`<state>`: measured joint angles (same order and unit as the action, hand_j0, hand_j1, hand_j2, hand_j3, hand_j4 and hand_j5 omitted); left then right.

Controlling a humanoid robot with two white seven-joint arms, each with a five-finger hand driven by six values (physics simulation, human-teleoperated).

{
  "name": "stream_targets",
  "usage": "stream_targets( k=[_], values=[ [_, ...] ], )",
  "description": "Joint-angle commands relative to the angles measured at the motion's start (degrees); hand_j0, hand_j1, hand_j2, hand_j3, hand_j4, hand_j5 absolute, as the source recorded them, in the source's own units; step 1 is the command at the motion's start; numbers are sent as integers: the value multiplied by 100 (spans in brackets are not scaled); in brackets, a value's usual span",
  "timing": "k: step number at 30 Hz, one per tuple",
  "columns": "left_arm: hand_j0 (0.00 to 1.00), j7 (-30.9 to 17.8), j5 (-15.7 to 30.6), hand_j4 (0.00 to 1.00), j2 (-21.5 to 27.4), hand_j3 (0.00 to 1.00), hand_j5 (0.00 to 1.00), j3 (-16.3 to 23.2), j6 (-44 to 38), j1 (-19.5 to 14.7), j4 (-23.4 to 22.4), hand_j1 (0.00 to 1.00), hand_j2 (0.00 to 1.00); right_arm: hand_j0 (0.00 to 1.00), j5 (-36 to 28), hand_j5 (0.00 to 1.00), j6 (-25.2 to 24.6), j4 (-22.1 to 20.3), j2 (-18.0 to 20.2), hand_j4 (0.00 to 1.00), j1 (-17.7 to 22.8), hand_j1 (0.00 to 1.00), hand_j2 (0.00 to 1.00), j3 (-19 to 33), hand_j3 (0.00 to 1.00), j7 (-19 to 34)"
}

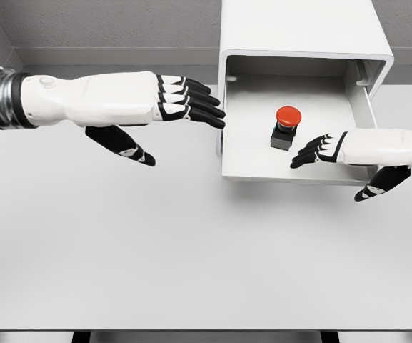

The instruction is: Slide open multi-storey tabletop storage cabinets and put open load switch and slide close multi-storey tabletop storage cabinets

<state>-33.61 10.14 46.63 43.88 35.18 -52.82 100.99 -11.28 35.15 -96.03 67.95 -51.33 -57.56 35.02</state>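
Right robot hand (pixel 328 148) open, holding nothing, fingertips just beside the switch (pixel 285 126), which sits in the pulled-out drawer (pixel 248 168). Left robot hand (pixel 184 100) open, fingertips at the drawer's left wall. Drawer likely rigid, light (push its front edge); switch apparently small, hard.

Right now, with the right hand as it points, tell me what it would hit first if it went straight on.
The right hand points left, fingers open, over the open drawer. Straight on, it would likely first meet the red-capped switch sitting in the drawer, though it may pass just in front of it; depth is unclear.
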Motion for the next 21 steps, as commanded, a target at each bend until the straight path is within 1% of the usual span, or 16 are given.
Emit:
stream_targets(
  k=[1, 9, 12, 15, 16, 17, 19, 21],
  values=[
    [100, 4, 50, 100, 13, 100, 100, -11, -18, 0, 8, 100, 100, 100, 135, 100, -15, 6, -1, 100, -9, 100, 100, 8, 100, -2],
    [100, 4, 50, 100, 31, 100, 100, -11, -18, 9, 0, 100, 100, 100, 486, 100, -15, 23, -19, 100, -18, 100, 100, 210, 100, -2],
    [100, 4, 50, 100, 57, 100, 100, -2, -18, 9, 0, 100, 100, 100, 504, 100, -15, 49, -63, 100, -18, 100, 100, 272, 100, -2],
    [100, 4, 50, 100, 259, 100, 100, -2, -18, 17, 0, 100, 100, 100, 548, 100, -15, 94, -124, 100, -18, 100, 100, 281, 100, -2],
    [100, 4, 41, 100, 408, 100, 100, 7, -18, 96, 0, 100, 100, 100, 662, 100, -15, 111, -168, 100, -18, 100, 100, 342, 100, -2],
    [100, 4, 32, 100, 619, 100, 100, -29, -18, 299, -18, 100, 100, 100, 680, 100, -15, 120, -203, 100, -18, 100, 100, 351, 100, -2],
    [100, -5, 24, 100, 874, 100, 100, -29, -18, 475, -71, 100, 100, 100, 688, 100, -15, 340, -335, 100, -18, 100, 100, 351, 100, -2],
    [100, 4, 41, 100, 883, 100, 100, -55, -18, 483, -79, 100, 100, 100, 838, 100, -15, 340, -388, 100, -44, 100, 100, 430, 100, -2]
  ],
)
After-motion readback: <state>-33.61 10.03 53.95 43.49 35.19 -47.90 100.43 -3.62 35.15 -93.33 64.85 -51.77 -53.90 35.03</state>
